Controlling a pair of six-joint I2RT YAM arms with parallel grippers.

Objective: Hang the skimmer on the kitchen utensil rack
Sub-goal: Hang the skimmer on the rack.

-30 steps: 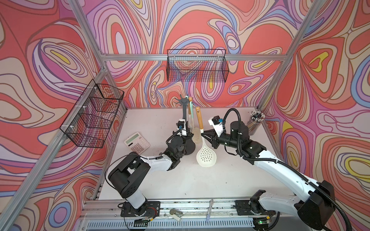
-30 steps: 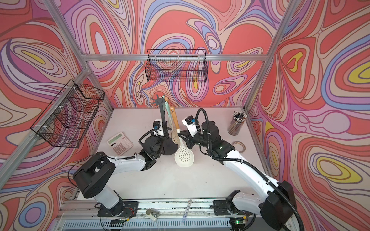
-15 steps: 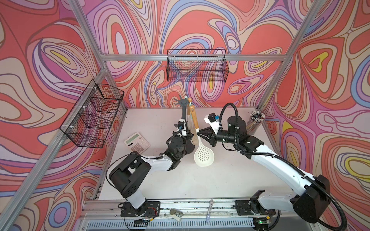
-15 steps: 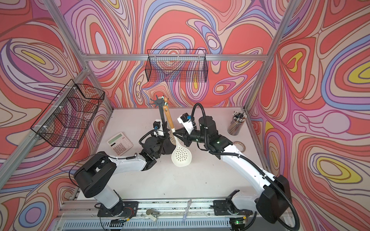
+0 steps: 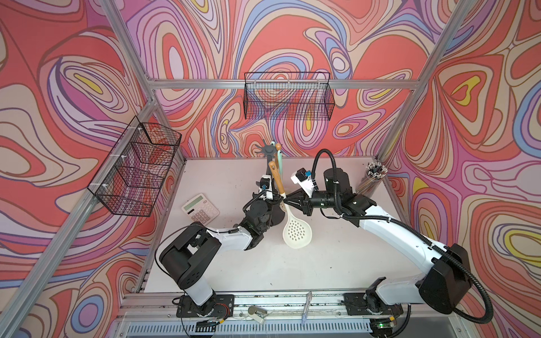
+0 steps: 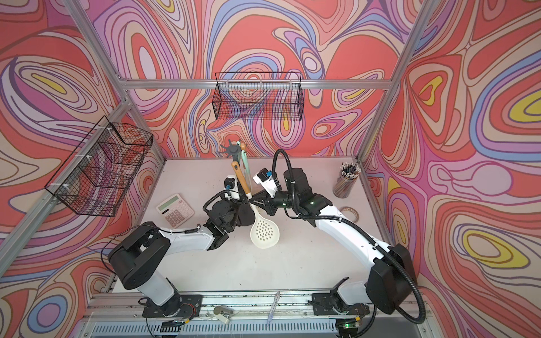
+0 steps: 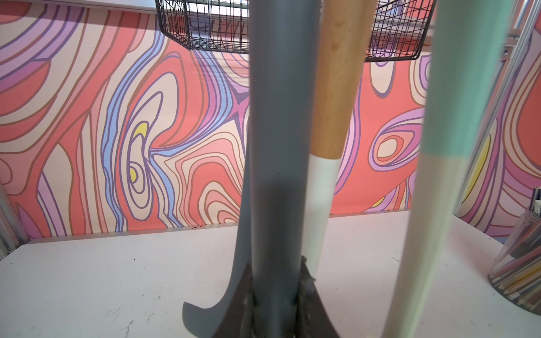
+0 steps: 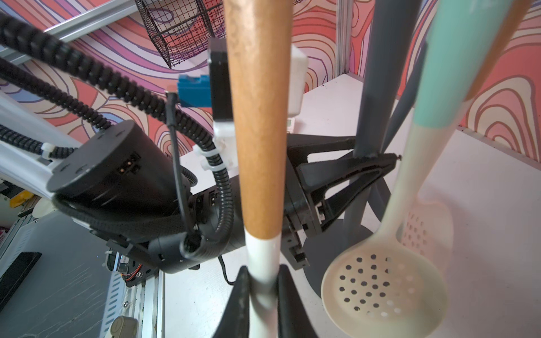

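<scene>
The skimmer (image 5: 297, 232) looks like a light, stiff tool. It has a round cream-white perforated head, probably plastic or silicone, and a slim white neck that runs into a smooth, rounded wooden handle. It is in the air above the tabletop (image 5: 322, 263), head down and tilted. Its handle end lies close beside the pole of the kitchen utensil rack (image 7: 278, 117), below the crown of hooks (image 5: 267, 149), and it is on no hook yet. The right hand (image 8: 262, 295) is closed narrowly on the white neck just under the wood. I judge that a good place to hold it: it is near the heavier head, so the tool has little leverage to swing, and the whole handle end is free for a hook. The neck is smooth and round, so it could turn or slip between the fingers if the handle knocks against something. The handle end seems to carry a small hanging hole, though it is too small to be sure. The rack is dark grey and matt, with a thin upright pole on a flat round base, and it looks easy to tip. The left hand (image 8: 369, 158) is clamped on the pole partway up, well above the base. A mint-handled utensil (image 8: 380, 286) with a similar perforated cream head already hangs on the rack, close by.
</scene>
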